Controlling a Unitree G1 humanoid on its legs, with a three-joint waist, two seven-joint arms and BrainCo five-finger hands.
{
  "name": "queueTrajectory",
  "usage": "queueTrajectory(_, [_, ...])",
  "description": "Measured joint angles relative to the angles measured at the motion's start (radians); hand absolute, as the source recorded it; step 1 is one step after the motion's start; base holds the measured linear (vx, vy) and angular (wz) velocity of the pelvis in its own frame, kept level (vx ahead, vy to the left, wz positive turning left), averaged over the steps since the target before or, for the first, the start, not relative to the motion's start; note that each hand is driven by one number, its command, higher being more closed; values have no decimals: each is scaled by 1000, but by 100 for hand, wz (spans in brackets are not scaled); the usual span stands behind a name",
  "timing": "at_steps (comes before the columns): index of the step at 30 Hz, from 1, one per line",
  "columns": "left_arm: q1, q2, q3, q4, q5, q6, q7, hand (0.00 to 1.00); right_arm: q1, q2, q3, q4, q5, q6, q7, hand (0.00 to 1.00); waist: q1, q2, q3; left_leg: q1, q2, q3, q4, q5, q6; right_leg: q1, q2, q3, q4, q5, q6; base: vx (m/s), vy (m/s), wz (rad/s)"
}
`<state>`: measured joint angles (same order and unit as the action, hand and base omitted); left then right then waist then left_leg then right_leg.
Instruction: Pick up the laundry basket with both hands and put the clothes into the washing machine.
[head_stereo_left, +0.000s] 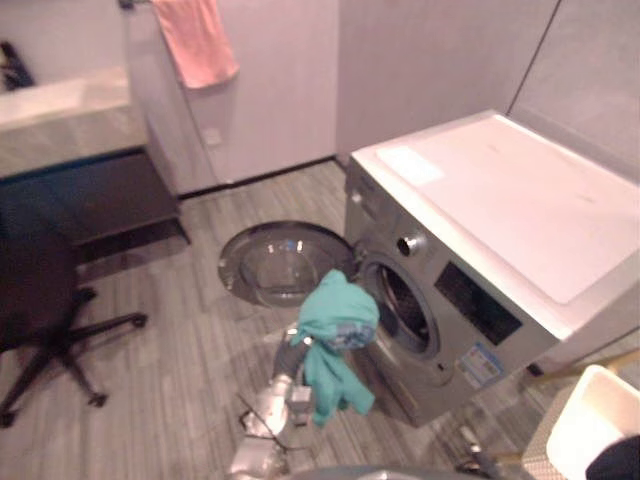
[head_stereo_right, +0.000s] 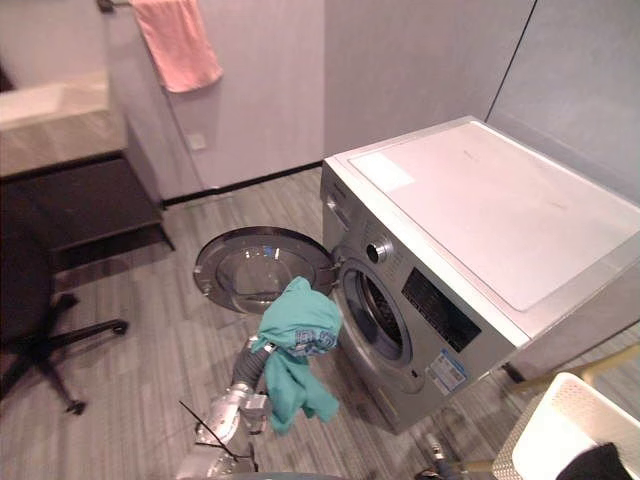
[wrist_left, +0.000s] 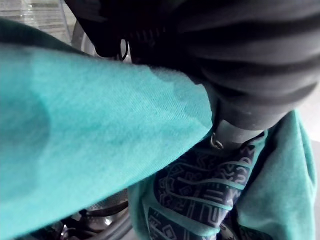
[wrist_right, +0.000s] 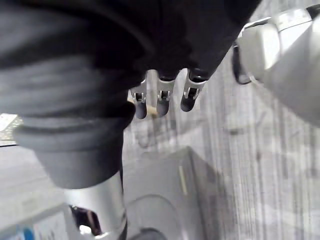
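Obs.: the washer (head_stereo_left: 500, 200) stands with its door (head_stereo_left: 280, 262) swung fully open, upright to the left of its front. The drum mouth (head_stereo_left: 405, 305) is uncovered. My left arm reaches up toward the washer's front. A teal garment (head_stereo_left: 335, 320) is bunched over my left hand (wrist_left: 240, 65), just before the drum mouth and slightly left of it, at the height of its lower half. One loose end of the garment hangs down in front of the washer, clear of the floor (head_stereo_left: 200, 350). No part of the garment is inside the drum. In the left wrist view the cloth drapes across the hand and shows a dark patterned print. With the hand buried in the fabric, I cannot tell whether it is clamped on the garment or merely carrying it. My right hand (wrist_right: 165, 97) holds nothing, and its fingers (wrist_right: 190, 102) hang relaxed over bare floor. The white basket (head_stereo_right: 545, 430) sits just past the washer's right front corner, apart from both hands, with a dark item (head_stereo_right: 590, 465) in it. Well to the washer's left stands a black chair (head_stereo_left: 40, 300). A pink towel (head_stereo_left: 195, 40) hangs on the wall behind the washer and to its left.
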<state>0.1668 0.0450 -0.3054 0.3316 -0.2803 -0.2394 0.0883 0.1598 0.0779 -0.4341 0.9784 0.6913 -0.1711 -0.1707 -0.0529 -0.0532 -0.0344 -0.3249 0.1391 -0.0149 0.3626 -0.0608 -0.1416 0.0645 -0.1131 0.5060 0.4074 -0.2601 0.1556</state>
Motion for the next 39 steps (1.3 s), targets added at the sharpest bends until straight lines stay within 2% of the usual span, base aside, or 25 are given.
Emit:
queueTrajectory(2, [3,12,1,-3,-3,0,0,100,-2,0,3,-43,15,2,6,0,15,13,12,111,9,144,-51,-20,51,-90,-19,-52,139,151,5,219,404,-136])
queueTrajectory(3, [3,11,1,-6,-3,0,1,100,-3,0,4,-57,15,2,12,0,15,23,14,144,18,182,-68,-27,62,-116,-26,-97,172,178,-4,77,290,-155])
queueTrajectory(4, [-5,11,1,-8,-3,-2,0,100,-3,0,7,-70,15,2,22,0,9,40,18,200,27,238,-110,-33,71,-162,-49,-222,219,185,-28,12,242,-143])
queueTrajectory(5, [-23,11,-1,-9,-3,-5,-1,100,-3,0,8,-72,14,2,22,0,5,45,19,246,31,290,-161,-38,80,-209,-63,-385,255,151,-62,0,210,-130])
queueTrajectory(7, [-35,10,0,-10,-3,-6,-1,100,4,1,8,-74,8,1,22,0,2,36,24,287,33,355,-197,-45,85,-254,-43,-540,268,77,-59,-17,64,-109])
queueTrajectory(9, [-30,3,1,-8,-3,-6,-1,100,12,0,8,-87,6,-2,28,0,-14,32,25,306,35,417,-211,-60,86,-273,31,-593,216,24,-45,14,-80,-104])
queueTrajectory(10, [-32,-12,8,0,-3,-5,-2,100,19,2,6,-89,7,-10,39,0,-20,22,24,308,21,447,-221,-60,76,-255,42,-616,101,2,-78,93,-99,-122])
queueTrajectory(11, [-39,-26,22,19,-4,-4,-9,100,17,-3,6,-89,7,-21,41,0,-18,32,18,312,8,464,-262,-44,63,-210,55,-622,-48,-4,-120,117,-61,-104])
queueTrajectory(12, [-46,-41,31,35,-6,-3,-14,100,10,-11,6,-88,7,-22,41,0,-22,55,20,311,7,473,-279,-20,56,-194,71,-623,-95,23,-156,114,-5,-83])
queueTrajectory(14, [-65,-65,41,59,-11,4,-17,100,9,-11,6,-87,9,-21,38,0,-44,71,33,336,9,480,-334,20,54,-184,93,-613,-135,48,-156,103,-21,-28])
queueTrajectory(16, [-68,-61,40,60,-14,9,-20,100,14,4,19,-87,14,-18,40,0,-39,53,49,403,29,491,-342,20,52,-129,110,-612,-132,48,-156,116,-72,-9])
queueTrajectory(19, [-68,-65,53,26,-33,8,-20,100,4,7,51,-107,16,-27,41,0,-16,22,50,362,65,524,-164,-12,36,-93,102,-598,-146,48,-156,89,-79,-6])
queueTrajectory(20, [-66,-77,69,-2,-33,8,-20,100,4,3,63,-116,16,-28,42,0,-9,26,60,268,132,496,90,-50,50,-51,106,-604,-182,48,-156,33,-77,6])
queueTrajectory(21, [-61,-84,76,-14,-36,8,-21,100,5,1,71,-122,16,-28,42,0,-4,36,69,236,163,476,198,-49,52,-33,112,-605,-190,48,-156,-1,-49,-11])
queueTrajectory(22, [-47,-97,84,-33,-46,6,-21,100,11,-9,94,-129,16,-28,40,0,16,65,86,193,207,424,361,-24,85,4,126,-588,-195,43,-163,-2,54,-45])
queueTrajectory(23, [-17,-101,83,-60,-62,4,-21,100,14,-18,116,-135,16,-26,39,0,27,79,92,150,217,361,468,28,87,23,126,-551,-203,27,-180,-2,99,-63])
queueTrajectory(24, [-4,-103,82,-68,-63,1,-21,100,8,-23,128,-141,16,-24,38,0,32,90,91,122,217,335,513,30,88,23,123,-531,-200,23,-182,33,159,-80])
queueTrajectory(25, [17,-100,83,-79,-64,1,-21,100,3,-25,140,-141,15,-20,39,0,42,98,92,99,204,298,522,-8,117,15,108,-493,-196,17,-181,51,188,-83])
queueTrajectory(27, [37,-94,82,-86,-64,1,-23,100,1,-26,146,-138,14,-18,39,0,42,85,91,66,181,242,433,-50,118,-13,82,-441,-186,4,-175,113,220,-81])
queueTrajectory(30, [46,-90,81,-75,-63,3,-24,100,2,-31,148,-106,3,-19,40,0,32,57,98,84,161,119,87,-55,117,-41,37,-385,-162,2,-122,182,246,-53])
queueTrajectory(32, [38,-89,80,-34,-64,3,-24,100,0,-55,113,-44,-3,-21,39,0,26,62,94,122,124,30,-96,-1,49,-49,7,-364,-151,-21,-72,226,461,-45])
queueTrajectory(33, [38,-77,78,-5,-64,5,-24,100,-4,-90,113,1,-16,-19,39,0,23,100,76,136,118,34,-137,13,-54,-51,-1,-341,-155,-33,-28,208,476,-40])
queueTrajectory(35, [22,-8,76,6,-62,14,-24,100,-9,-67,113,37,-34,-13,41,0,5,45,71,143,50,73,-156,9,-31,-63,-73,-339,-173,7,17,182,451,-26])
queueTrajectory(38, [18,57,80,6,-62,13,-24,100,-4,-53,109,48,-34,-15,45,0,14,42,66,160,22,130,-179,0,0,-74,-112,-318,-240,128,61,107,327,-42])
queueTrajectory(39, [17,61,80,6,-62,13,-24,100,-8,-57,109,51,-34,-15,45,0,15,52,69,161,19,141,-186,0,4,-84,-115,-309,-246,144,61,31,195,-49])
